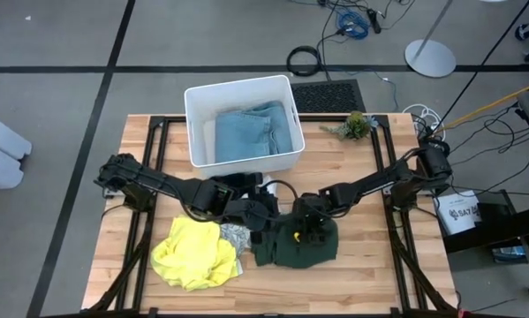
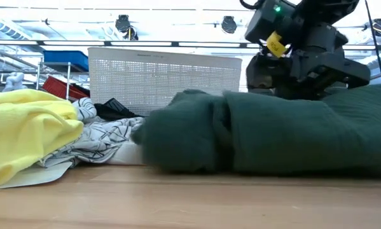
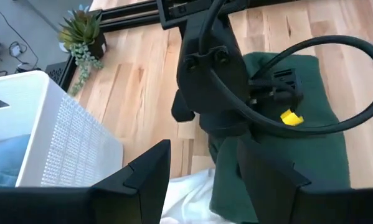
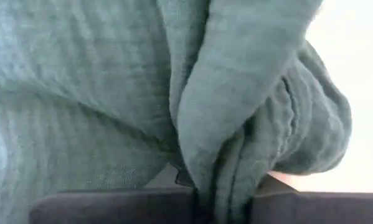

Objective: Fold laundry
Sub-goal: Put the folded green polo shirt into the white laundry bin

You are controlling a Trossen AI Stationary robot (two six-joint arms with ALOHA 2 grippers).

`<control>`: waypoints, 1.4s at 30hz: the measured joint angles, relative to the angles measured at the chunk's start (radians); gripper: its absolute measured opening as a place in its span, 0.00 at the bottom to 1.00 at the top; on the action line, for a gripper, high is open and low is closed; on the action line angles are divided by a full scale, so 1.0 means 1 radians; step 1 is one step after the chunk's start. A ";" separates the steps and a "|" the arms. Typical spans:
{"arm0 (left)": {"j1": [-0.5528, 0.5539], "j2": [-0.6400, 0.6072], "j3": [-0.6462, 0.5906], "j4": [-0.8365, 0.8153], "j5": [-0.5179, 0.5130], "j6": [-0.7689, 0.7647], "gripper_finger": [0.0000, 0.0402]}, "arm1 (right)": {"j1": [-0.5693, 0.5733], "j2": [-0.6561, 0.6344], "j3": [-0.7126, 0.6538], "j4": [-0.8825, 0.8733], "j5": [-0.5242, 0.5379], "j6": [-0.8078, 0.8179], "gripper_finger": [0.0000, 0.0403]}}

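A dark green garment (image 1: 299,249) lies bunched near the table's front edge. My right gripper (image 4: 223,202) is down on it from above and shut on a ridge of its cloth. My left gripper (image 3: 202,180) hovers open just left of it, above the table, with nothing between its fingers. Left of the green garment a bright yellow garment (image 1: 193,253) lies crumpled, with a white, grey-patterned one (image 1: 235,235) beside it. A black garment (image 1: 239,182) lies by the bin. A light blue garment (image 1: 255,132) lies inside the bin. My right gripper pinches a raised fold of the dark green garment (image 4: 218,163) between its two fingers, several layers bunched together. The fingers come steeply from above, pointing down. The rest of the garment (image 2: 285,137) lies slack on the table.
The white plastic bin (image 1: 196,132) stands at the table's far middle. A small potted plant (image 1: 357,125) sits at the far right. Bare wood shows at the right and along the near edge (image 2: 190,197).
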 joint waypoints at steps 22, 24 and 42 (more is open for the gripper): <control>-0.010 -0.070 -0.001 -0.088 -0.066 -0.019 0.49 | 0.011 -0.736 -0.001 -0.243 0.015 0.117 0.04; -0.010 -0.070 -0.001 -0.108 -0.066 -0.033 0.49 | 0.011 -0.800 0.010 -0.246 0.015 0.128 0.04; -0.088 -0.071 -0.167 -0.134 -0.102 -0.319 0.49 | -0.031 -0.858 0.509 -0.229 0.250 -0.036 0.03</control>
